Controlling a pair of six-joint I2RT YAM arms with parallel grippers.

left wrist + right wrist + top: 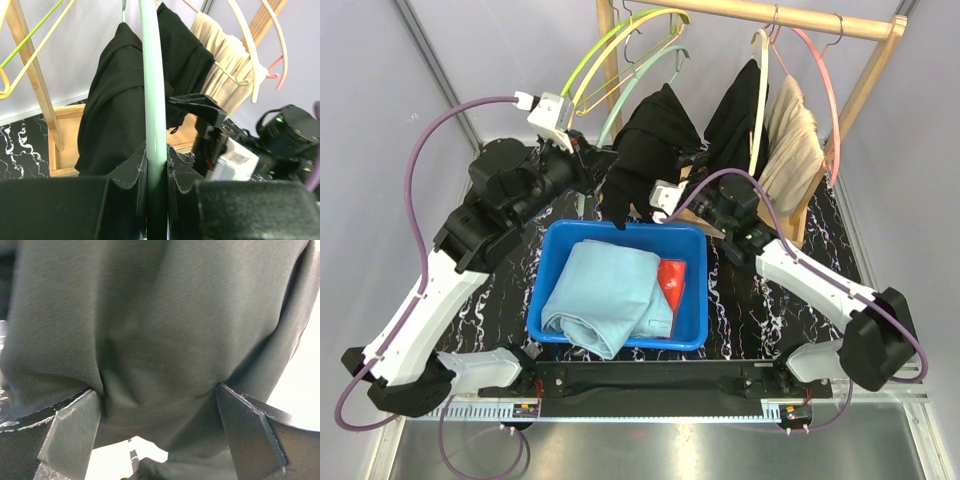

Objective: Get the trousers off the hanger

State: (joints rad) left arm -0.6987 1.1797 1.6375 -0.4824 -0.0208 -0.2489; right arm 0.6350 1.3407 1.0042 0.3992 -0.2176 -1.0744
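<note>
My left gripper [598, 160] [156, 170] is shut on the lower arm of a mint green hanger [625, 100] [151, 75]. A pair of black trousers [650, 140] [115, 115] is draped over that hanger. My right gripper [658, 200] [160, 425] is open, its jaws wide apart with the black cloth [160, 330] bulging between them. A second pair of black trousers [735, 115] hangs on a cream hanger. Beige trousers [790, 145] [225, 55] hang on a pink hanger. Light blue trousers [605, 295] and red trousers [672, 283] lie in the blue bin [695, 330].
A wooden rack [790, 18] carries the hangers, with a yellow-green hanger [600, 60] and another empty one at its left end. Its wooden legs [35, 85] and base frame stand on the black marbled mat [750, 310]. Grey walls close in behind.
</note>
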